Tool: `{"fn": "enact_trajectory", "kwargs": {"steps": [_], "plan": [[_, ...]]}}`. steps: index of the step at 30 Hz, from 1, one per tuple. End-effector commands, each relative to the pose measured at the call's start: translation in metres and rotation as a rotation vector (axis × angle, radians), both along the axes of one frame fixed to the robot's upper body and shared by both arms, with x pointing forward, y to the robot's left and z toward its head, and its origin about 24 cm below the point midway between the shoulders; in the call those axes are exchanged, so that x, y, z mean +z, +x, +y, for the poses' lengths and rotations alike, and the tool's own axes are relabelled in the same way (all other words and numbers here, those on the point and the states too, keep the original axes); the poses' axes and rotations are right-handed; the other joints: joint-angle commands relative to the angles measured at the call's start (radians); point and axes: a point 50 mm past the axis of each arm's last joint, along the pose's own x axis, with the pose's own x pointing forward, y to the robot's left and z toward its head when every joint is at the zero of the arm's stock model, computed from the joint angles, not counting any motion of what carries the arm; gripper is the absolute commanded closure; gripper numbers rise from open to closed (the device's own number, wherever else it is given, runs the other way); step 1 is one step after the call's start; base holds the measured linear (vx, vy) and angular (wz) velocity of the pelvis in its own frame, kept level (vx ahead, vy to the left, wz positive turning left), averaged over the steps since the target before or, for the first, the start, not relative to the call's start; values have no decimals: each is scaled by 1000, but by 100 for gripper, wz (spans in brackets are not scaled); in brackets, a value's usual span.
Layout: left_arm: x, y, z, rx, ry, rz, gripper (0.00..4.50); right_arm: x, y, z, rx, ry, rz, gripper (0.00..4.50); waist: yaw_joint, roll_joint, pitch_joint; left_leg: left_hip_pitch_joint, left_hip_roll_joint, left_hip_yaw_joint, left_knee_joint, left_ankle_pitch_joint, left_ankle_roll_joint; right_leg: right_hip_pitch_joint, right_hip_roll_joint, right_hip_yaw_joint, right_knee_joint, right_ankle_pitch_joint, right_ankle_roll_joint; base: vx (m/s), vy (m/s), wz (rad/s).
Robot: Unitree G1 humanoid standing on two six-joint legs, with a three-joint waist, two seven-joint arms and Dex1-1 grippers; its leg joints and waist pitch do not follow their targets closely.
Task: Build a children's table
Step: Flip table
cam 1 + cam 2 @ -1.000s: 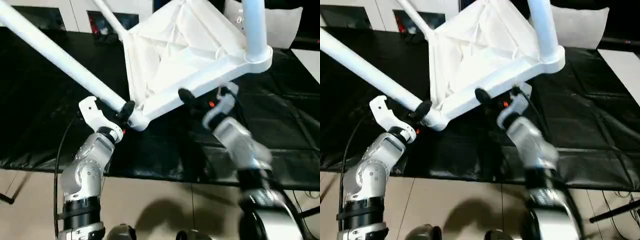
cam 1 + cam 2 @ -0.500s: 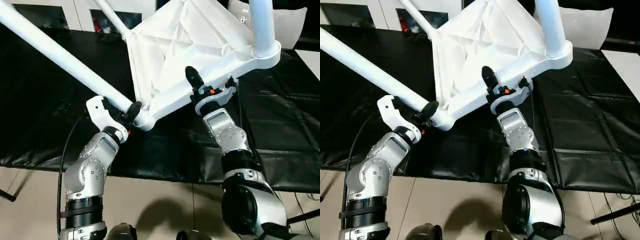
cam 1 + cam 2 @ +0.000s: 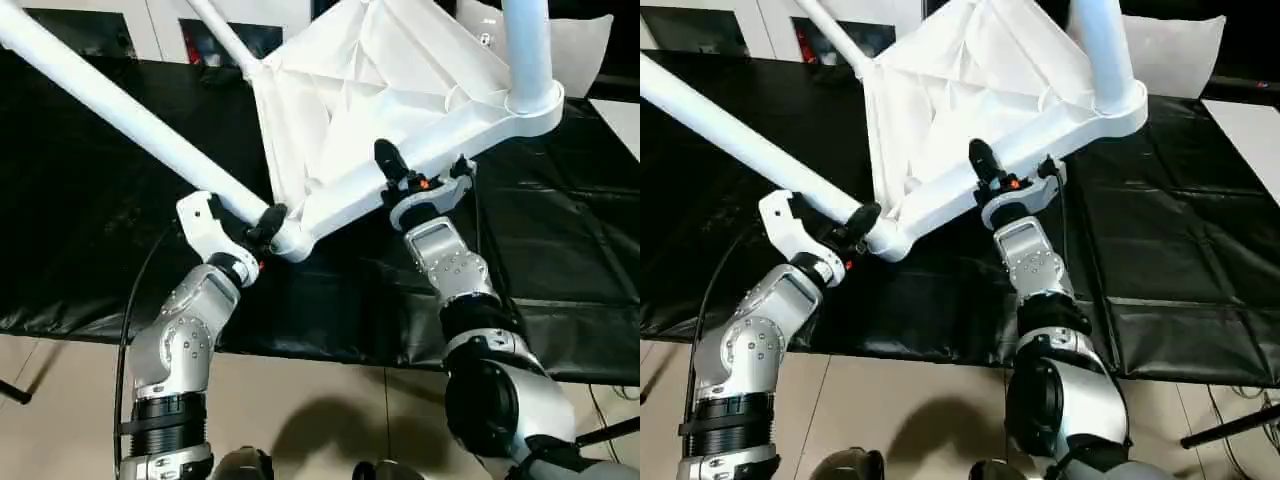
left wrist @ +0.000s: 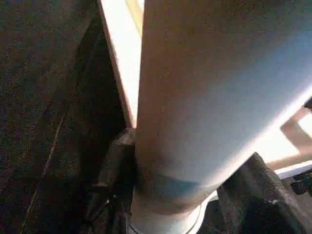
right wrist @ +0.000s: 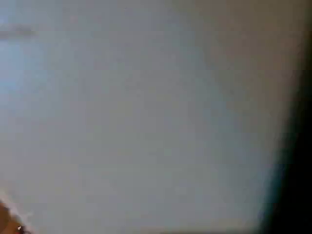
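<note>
The children's table (image 3: pixel 380 80) is tipped up over the black work surface, its ribbed underside facing me. One long white leg (image 3: pixel 120 110) runs from the near corner socket (image 3: pixel 285 238) up to the far left. My left gripper (image 3: pixel 250 222) is shut on that leg just above the socket; in the left wrist view the leg (image 4: pixel 209 87) sits between two black fingers (image 4: pixel 114 165). My right gripper (image 3: pixel 400 165) straddles the top's near rim, one black finger (image 3: pixel 386 158) lying on the ribbed side and the other hidden behind. A second leg (image 3: pixel 528 50) stands in the right corner socket, a third leg (image 3: pixel 215 25) behind.
A black sheet (image 3: pixel 100 220) covers the work surface, whose front edge runs just beyond my elbows, with beige floor (image 3: pixel 330 390) below. A white cabinet (image 3: pixel 160 20) with dark compartments stands at the back. A white cushion (image 3: pixel 590 50) lies at the back right.
My right arm rose from below the rim and its fingers closed around the table's near rim. The table tipped slightly up and right. The left gripper kept its hold on the leg.
</note>
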Motion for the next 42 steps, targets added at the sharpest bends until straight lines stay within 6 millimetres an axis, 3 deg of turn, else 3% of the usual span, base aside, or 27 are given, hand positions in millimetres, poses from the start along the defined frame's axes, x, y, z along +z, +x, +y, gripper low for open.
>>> {"fn": "enact_trajectory", "kwargs": {"steps": [1,13,14,15,18,19,22,24,29,32,33,38,40,42], "plan": [[-10,-5,-22,-120,-40,54,246,13,3,11,45,-30,-43,216,-4,0,-79,25,72,-16,-67,-40,90,48,-87,41,-50,-5,-274,0,0,0],[-7,-5,-22,-121,-3,19,246,13,4,12,64,-53,-43,253,-4,-1,-80,24,72,-15,-65,-25,102,48,-87,42,-48,12,-278,0,0,0],[-6,-5,-21,-120,-4,18,190,13,4,11,62,-52,-43,253,-4,-1,-80,25,73,-16,-65,-23,103,47,-86,41,-47,13,-279,0,0,0],[-6,-5,-20,-112,-12,11,176,13,4,10,54,-45,-42,253,-5,4,-80,25,72,-16,-65,-24,102,47,-85,41,-48,16,-279,0,0,0],[-5,-7,-14,-100,-22,-10,169,14,5,4,31,-45,-38,253,-3,2,-86,23,72,-16,-61,9,109,49,-86,41,-40,61,-289,0,0,0],[-5,-7,-14,-105,-20,-14,147,14,5,3,29,-50,-39,254,-4,1,-88,22,71,-16,-59,22,114,50,-85,40,-37,79,-292,0,0,0],[-4,-10,-11,-111,-27,-27,128,14,5,2,18,-56,-37,256,-6,-2,-97,14,66,-16,-45,116,170,47,-82,38,-22,202,-311,0,0,0],[-5,-11,-8,-98,-36,-35,108,14,6,0,8,-54,-32,256,-6,-4,-95,10,66,-12,-42,107,195,46,-84,38,-23,197,-322,0,0,0],[-1,-15,-4,-121,-45,-97,72,14,5,-3,-13,-75,-38,257,-4,-1,-97,6,69,-14,-36,108,196,39,-80,37,-17,172,-316,0,0,0],[0,-19,-2,-143,-39,-120,53,15,6,-6,-31,-86,-44,257,-5,1,-92,9,72,-11,-39,56,178,35,-80,37,-24,108,-311,0,0,0],[-1,-25,1,-182,-24,-148,53,18,6,-15,-71,-93,-51,257,-4,2,-90,9,74,-12,-42,31,157,35,-81,38,-25,77,-302,0,0,0],[-3,-35,8,-218,0,-171,8,22,7,-26,-121,-111,-63,257,0,3,-87,12,72,-9,-45,-7,120,31,-77,41,-27,54,-285,0,0,0],[-4,-41,12,-235,24,-179,3,25,7,-34,-151,-140,-76,257,-1,-1,-86,11,72,-8,-47,-27,105,32,-77,41,-29,39,-279,0,0,0],[-2,-46,15,-264,64,-202,0,28,7,-42,-186,-166,-87,257,2,1,-86,12,71,-9,-48,-33,97,32,-77,41,-28,29,-268,0,0,0]]}}
